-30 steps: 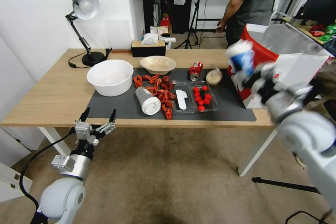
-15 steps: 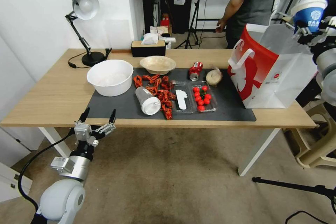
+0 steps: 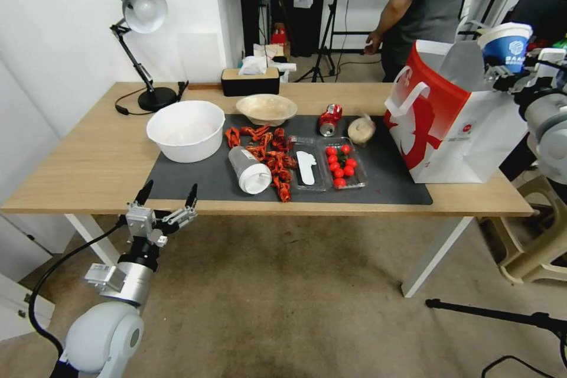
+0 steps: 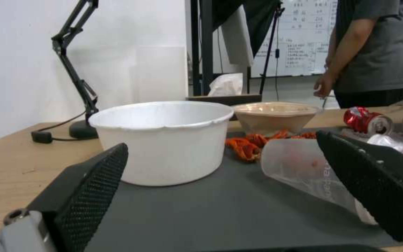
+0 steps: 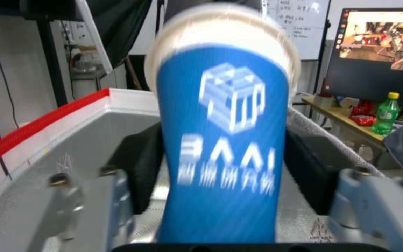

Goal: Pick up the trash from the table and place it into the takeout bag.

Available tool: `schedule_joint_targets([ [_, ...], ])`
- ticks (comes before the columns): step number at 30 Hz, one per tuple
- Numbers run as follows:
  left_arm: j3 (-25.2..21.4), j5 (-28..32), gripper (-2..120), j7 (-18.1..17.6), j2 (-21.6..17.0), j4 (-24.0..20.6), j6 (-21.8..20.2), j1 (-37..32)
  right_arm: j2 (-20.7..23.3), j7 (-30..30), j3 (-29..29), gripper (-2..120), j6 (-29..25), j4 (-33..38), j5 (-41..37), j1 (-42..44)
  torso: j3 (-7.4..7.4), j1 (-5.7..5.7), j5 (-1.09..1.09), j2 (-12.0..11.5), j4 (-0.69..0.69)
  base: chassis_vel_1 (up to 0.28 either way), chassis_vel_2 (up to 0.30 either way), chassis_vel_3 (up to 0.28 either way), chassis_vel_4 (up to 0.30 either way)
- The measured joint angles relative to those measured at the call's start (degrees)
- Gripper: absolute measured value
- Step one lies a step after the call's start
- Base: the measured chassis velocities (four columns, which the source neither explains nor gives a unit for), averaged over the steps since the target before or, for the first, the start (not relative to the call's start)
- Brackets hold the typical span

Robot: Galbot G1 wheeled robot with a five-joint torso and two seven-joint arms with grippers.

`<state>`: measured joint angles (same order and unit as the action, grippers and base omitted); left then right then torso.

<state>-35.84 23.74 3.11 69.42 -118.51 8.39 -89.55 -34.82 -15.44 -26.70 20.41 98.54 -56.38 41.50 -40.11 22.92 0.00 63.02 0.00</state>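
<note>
Above the takeout bag (image 3: 455, 124) mouth: right pincer (image 5: 225, 175) opens around blue paper cup (image 3: 505, 47), base hidden | left pincer (image 3: 166, 196) spread, below tabletop (image 3: 88, 153) edge

You're looking at a white wall (image 3: 71, 41) behind a black desk lamp (image 3: 139, 12), grey-brown carpet (image 3: 295, 295) underfoot, a whiteboard (image 4: 304, 38) and a lit monitor (image 5: 379, 45) farther back.
</note>
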Motion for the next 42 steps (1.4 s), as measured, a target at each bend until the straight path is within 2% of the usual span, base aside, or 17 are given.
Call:
schedule_joint_targets([
  [2, -0.01, 0.02, 100, -0.09, -0.02, -0.19, -0.05, -0.06, 0.02, -0.01, 0.02, 72, 0.43, 0.22, 0.0, 0.06, 0.0, 0.0, 0.0, 0.01, 0.0, 0.0, 0.0, 0.0, 0.0],
  [4, -0.01, 0.02, 100, -0.09, -0.02, -0.19, -0.05, -0.06, 0.02, -0.01, 0.02, 72, 0.43, 0.22, 0.0, 0.06, 0.0, 0.0, 0.0, 0.01, 0.0, 0.0, 0.0, 0.0, 0.0],
  [5, -0.09, 0.03, 100, -0.2, -0.02, -0.35, -0.07, -0.17, 0.02, -0.23, 0.02, 84, 0.74, 0.48, 0.0, 0.34, 0.0, 0.0, 0.0, 0.01, 0.0, 0.0, 0.0, 0.0, 0.0],
  [6, -0.09, 0.03, 100, -0.2, -0.02, -0.35, -0.07, -0.17, 0.02, -0.23, 0.02, 84, 0.74, 0.48, 0.0, 0.34, 0.0, 0.0, 0.0, 0.01, 0.0, 0.0, 0.0, 0.0, 0.0],
  [8, -0.2, 0.03, 100, -0.24, -0.02, -0.49, -0.07, -0.33, -0.01, -0.49, 0.02, 95, 0.81, 0.73, 0.03, 0.6, 0.0, 0.0, 0.0, 0.01, 0.0, 0.0, 0.0, 0.0, 0.0],
  [10, -0.27, 0.03, 100, -0.24, -0.03, -0.58, -0.07, -0.35, -0.08, -0.54, 0.02, 98, 0.83, 0.83, 0.04, 0.68, 0.0, 0.0, 0.0, 0.0, 0.0, 0.0, 0.0, 0.0, 0.0],
  [16, -0.62, 0.04, 100, -0.25, -0.11, -1.23, -0.07, -0.5, -0.37, -0.69, -0.67, 100, 0.38, 2.61, 0.03, 1.51, 0.0, 0.0, 0.01, 0.01, 0.01, 0.0, 0.0, 0.0, 0.0],
  [22, -0.99, 0.17, 100, -0.27, -0.03, -1.82, -0.03, -0.72, -0.03, -1.07, -2.6, 100, -3.49, 8.16, -0.42, 2.81, 0.01, 0.0, -0.02, 0.01, 0.0, 0.0, 0.0, 0.0, 0.0],
  [29, -0.98, 0.17, 100, -0.25, 0.41, -1.94, 0.11, -0.89, -0.03, -1.56, -4.14, 100, -4.27, 14.81, -0.54, 6.21, 0.0, 0.0, 0.0, 0.0, 0.01, 0.0, 0.0, 0.0, 0.0],
  [30, -1.03, 0.17, 100, -0.2, 0.45, -1.96, 0.17, -1.03, -0.54, -1.65, -5.77, 100, -4.72, 18.57, -0.32, 9.28, 0.01, 0.0, -0.01, 0.01, 0.01, 0.0, 0.0, 0.0, 0.0],
  [31, -1.03, 0.17, 100, -0.2, 0.45, -1.96, 0.17, -1.03, -0.54, -1.65, -5.77, 100, -4.72, 18.57, -0.32, 9.28, 0.01, 0.0, -0.01, 0.01, 0.01, 0.0, 0.0, 0.0, 0.0],
  [33, -1.27, 0.37, 100, -0.1, 0.48, -2.01, 0.25, -1.28, -2.06, -1.8, -7.94, 100, -4.86, 23.52, 1.78, 14.55, 0.01, 0.0, -0.02, 0.01, 0.0, 0.0, 0.0, 0.0, 0.0],
  [35, -1.3, 0.42, 100, -0.08, 0.48, -2.01, 0.27, -1.33, -2.68, -1.83, -8.38, 100, -4.91, 24.67, 2.78, 16.16, 0.01, 0.0, -0.01, 0.01, 0.0, 0.0, 0.0, 0.0, 0.0],
  [37, -1.33, 0.47, 100, 0.0, 0.63, -2.02, 0.31, -1.46, -6.82, -1.86, -10.95, 100, -6.02, 29.87, 8.3, 26.33, 0.01, 0.0, 0.01, 0.01, 0.01, 0.0, 0.0, 0.0, 0.0],
  [38, -1.33, 0.47, 100, 0.0, 0.63, -2.02, 0.31, -1.46, -6.82, -1.86, -10.95, 100, -6.02, 29.87, 8.3, 26.33, 0.01, 0.0, 0.01, 0.01, 0.01, 0.0, 0.0, 0.0, 0.0],
  [41, -1.33, 0.48, 100, 0.06, 0.66, -1.81, 0.33, -1.41, -10.19, -1.26, -12.65, 100, -9.27, 32.37, 12.93, 33.35, 0.01, -0.01, 0.01, 0.01, 0.0, 0.0, 0.0, 0.0, 0.0],
  [42, -1.33, 0.49, 100, 0.08, 0.63, -1.49, 0.34, -1.37, -12.61, 0.51, -13.89, 100, -10.73, 33.56, 15.49, 38.07, 0.01, 0.0, 0.0, 0.01, 0.0, 0.0, 0.0, 0.0, 0.0],
])
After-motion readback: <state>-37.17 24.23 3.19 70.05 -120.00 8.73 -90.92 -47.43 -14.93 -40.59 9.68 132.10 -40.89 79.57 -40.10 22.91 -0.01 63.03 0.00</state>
